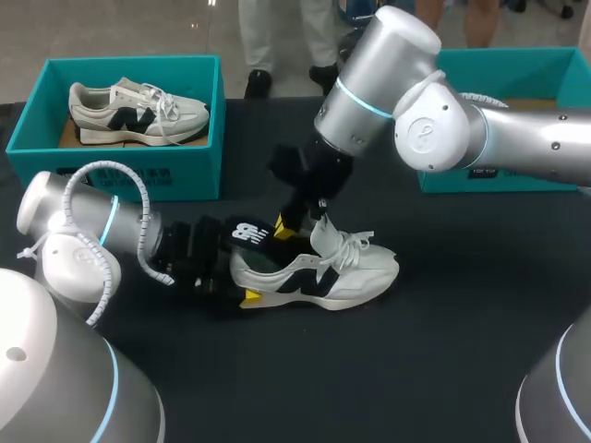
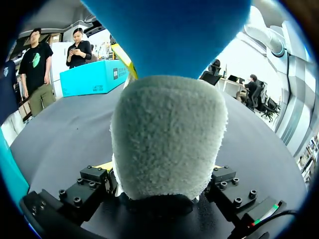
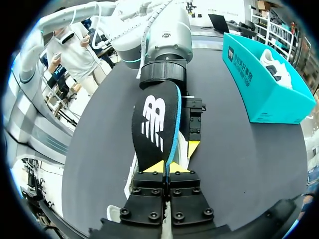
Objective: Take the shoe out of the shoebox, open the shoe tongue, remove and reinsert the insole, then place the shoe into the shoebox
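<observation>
Two grippers: both are clamped, each on a different part of the task's things.
Left gripper [image 1: 231,281]: lies low over the table [image 1: 443,351], with its fingers closed from both sides on the heel of the white sneaker [image 1: 323,272]. In its own wrist view the grey suede heel fills the gap between the finger blocks, with a sliver of yellow tip showing beside it.
Right gripper [image 3: 167,168]: its yellow tips are pressed almost together and pinch the insole [image 3: 154,124] by its side edge, near the middle of its length.
Insole: black on top with a white logo, blue underneath. Its heel end is held out of the sneaker and reaches from the right gripper toward the left arm's wrist, above the heel opening. Whether its front part is still inside the sneaker cannot be told.
White sneaker: stands on its sole near the middle of the table, outside both boxes, with its toe toward the robot's right. Its laces are loose and its tongue stands up.
Left shoebox [image 1: 120,166]: teal, at the far left of the table – it holds a second sneaker [image 1: 138,113] standing on its sole.
Right shoebox [image 1: 499,175]: teal, at the far right, partly hidden behind the right arm.
</observation>
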